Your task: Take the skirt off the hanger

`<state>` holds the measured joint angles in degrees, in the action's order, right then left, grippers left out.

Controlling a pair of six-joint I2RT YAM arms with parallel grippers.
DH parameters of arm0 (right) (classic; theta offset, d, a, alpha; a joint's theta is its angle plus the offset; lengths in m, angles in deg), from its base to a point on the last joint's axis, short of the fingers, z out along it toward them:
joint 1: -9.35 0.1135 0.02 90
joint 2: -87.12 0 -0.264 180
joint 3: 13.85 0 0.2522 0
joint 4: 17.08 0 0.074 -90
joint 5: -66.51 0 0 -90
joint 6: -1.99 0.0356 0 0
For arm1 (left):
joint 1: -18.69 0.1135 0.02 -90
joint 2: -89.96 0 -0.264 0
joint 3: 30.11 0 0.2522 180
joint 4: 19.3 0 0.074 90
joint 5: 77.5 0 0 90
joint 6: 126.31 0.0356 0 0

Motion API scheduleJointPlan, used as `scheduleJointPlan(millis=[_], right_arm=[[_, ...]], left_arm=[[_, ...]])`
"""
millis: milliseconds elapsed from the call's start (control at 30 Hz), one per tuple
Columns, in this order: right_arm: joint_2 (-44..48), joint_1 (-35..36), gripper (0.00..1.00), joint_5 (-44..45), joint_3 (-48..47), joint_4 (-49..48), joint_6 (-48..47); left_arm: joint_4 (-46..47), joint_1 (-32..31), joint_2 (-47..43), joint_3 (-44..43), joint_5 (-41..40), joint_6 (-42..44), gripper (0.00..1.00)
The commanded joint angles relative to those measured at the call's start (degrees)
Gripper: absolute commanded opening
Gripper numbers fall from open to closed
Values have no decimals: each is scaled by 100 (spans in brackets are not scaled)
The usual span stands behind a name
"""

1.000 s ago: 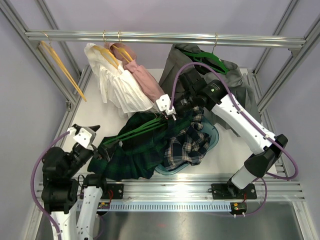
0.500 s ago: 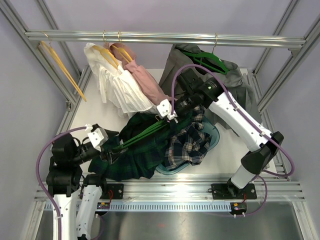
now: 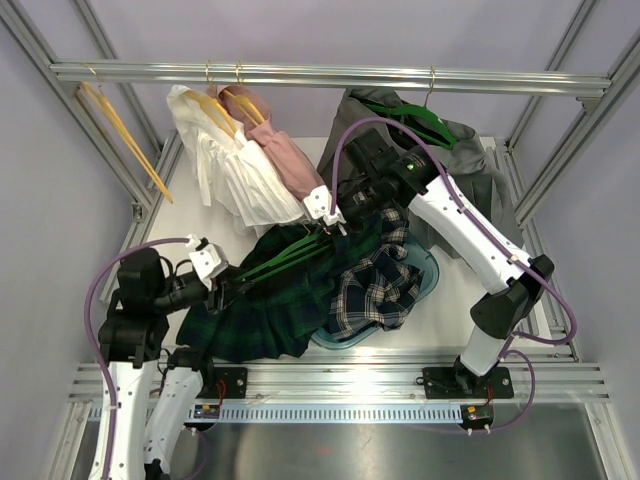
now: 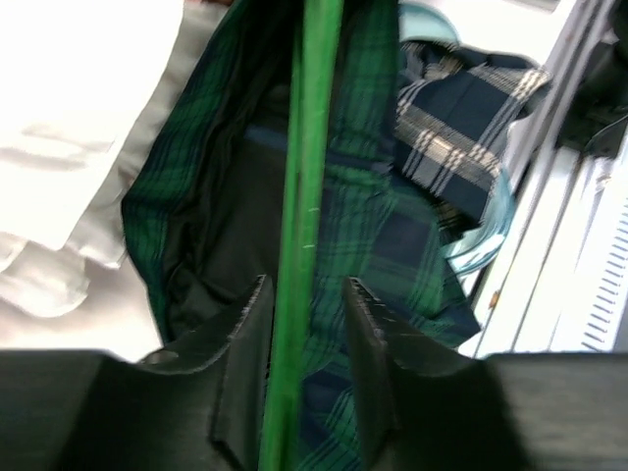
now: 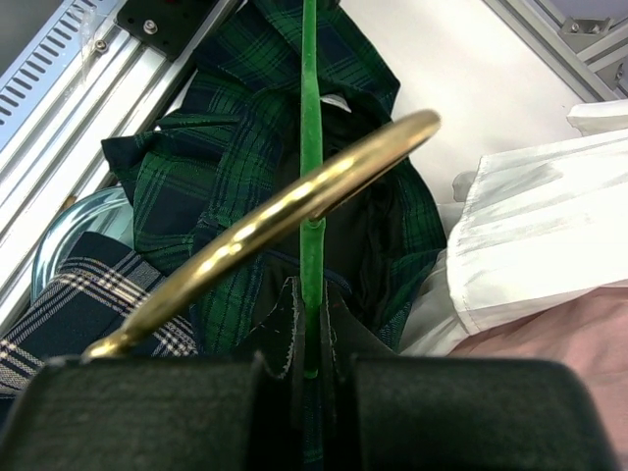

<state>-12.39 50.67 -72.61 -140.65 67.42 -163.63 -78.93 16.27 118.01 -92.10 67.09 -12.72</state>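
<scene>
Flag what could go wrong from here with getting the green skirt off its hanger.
1. The left hand straddles the green hanger bar, not cloth. Closing there may clamp the hanger and leave the skirt on it.
2. The right hand pinches only the hanger's thin neck below the gold hook, so a pull may twist it.
3. The skirt lies against the navy plaid garment in the bin, which may get dragged along.

Pale lilac walls (image 3: 300,30) are closing in the setup, w/ an alu frame rail (image 3: 320,76) running across the back. White table (image 3: 445,315) is sitting under it & a metal sheet (image 3: 400,450) is catching light up front.
</scene>
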Motion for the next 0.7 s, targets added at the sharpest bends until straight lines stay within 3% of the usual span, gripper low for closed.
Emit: scheduleJointPlan(millis=[0, 100, 267, 367, 600, 667], right_arm=[[45, 25, 0, -185, -263, 54, 73], [45, 25, 0, -194, -246, 72, 82], [19, 25, 0, -370, -237, 63, 240], [-8, 25, 0, -519, -246, 72, 380], [27, 25, 1, -879, -44, -218, 1029], [159, 25, 13, -853, 149, -541, 1311]], left_arm=[[52, -118, 174, -275, -483, 330, 33], [-80, -198, 253, -310, -598, 506, 24], [-159, -399, 262, -301, -730, 646, 21], [-168, -496, 280, -301, -826, 681, 1], [-265, -620, 306, -424, -1178, 427, 0], [-282, -620, 315, -599, -1458, 50, 0]])
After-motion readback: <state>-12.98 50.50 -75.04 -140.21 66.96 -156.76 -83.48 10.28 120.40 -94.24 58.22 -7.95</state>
